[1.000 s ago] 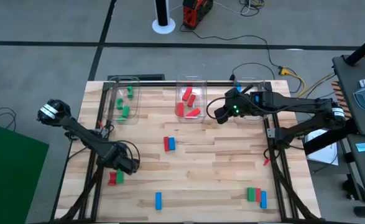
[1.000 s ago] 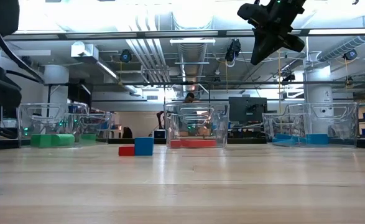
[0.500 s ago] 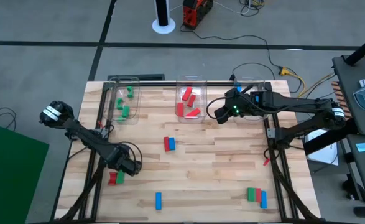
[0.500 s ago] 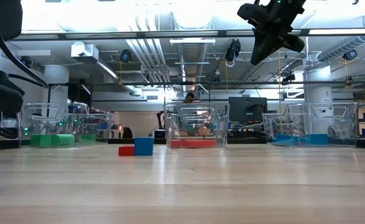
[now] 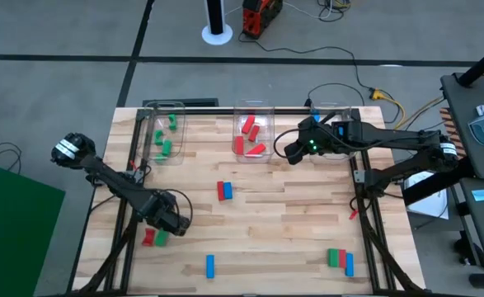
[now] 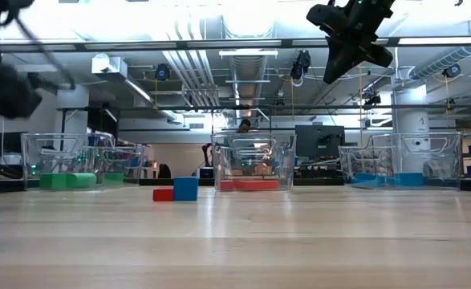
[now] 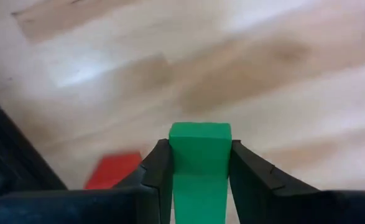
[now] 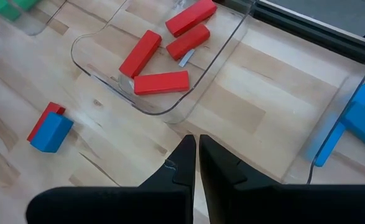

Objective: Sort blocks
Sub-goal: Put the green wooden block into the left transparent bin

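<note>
Left claw [image 7: 199,180] clenched on a green block [image 7: 199,163], the block squeezed between both fingers and sticking out past the tips, held above the wooden worktop [image 5: 291,223] with a red block [image 7: 112,170] lying just beside it on the wood. Seen from above, the left claw [image 5: 166,221] sat near the worktop's left edge, well toward the near side from the middle bin [image 5: 252,132], just beside that red/green pair [image 5: 153,238]. Right claw [image 8: 195,163] was pressed closed with nothing between its fingers, hovering just beside the middle bin [image 8: 163,56], between it and the blue bin [image 8: 350,106]; from above the right claw [image 5: 292,151] was at the middle bin's right side. Middle bin held four red blocks [image 8: 161,82]. Green bin [image 5: 162,132], left of the middle bin, held green blocks [image 5: 166,148]. Blue bin held blue blocks [image 8: 364,112]. Loose on the worktop: a red and blue pair [image 5: 224,190] touching, just in front of the middle bin; a single blue block [image 5: 210,265] farther toward the near edge; a green, red and blue trio [image 5: 340,260] side by side, well apart toward the near right corner.
</note>
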You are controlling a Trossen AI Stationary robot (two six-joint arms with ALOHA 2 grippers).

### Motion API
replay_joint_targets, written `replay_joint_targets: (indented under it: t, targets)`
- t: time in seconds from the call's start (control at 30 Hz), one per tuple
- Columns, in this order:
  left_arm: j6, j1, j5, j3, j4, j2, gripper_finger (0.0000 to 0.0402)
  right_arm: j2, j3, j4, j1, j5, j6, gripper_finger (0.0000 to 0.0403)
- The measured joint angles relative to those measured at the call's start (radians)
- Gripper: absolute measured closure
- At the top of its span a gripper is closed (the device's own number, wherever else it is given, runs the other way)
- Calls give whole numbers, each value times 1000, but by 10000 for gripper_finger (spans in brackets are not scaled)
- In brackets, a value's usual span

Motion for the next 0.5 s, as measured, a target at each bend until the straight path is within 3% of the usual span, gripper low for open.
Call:
replay_joint_targets:
  t: [0.33,0.5]
  targets:
    - [91,13,-82,286,-339,-84,304,0,-2,0,0,3,-7,390]
    - [99,41,-277,419,-491,-117,304,0,-5,0,0,9,-12,390]
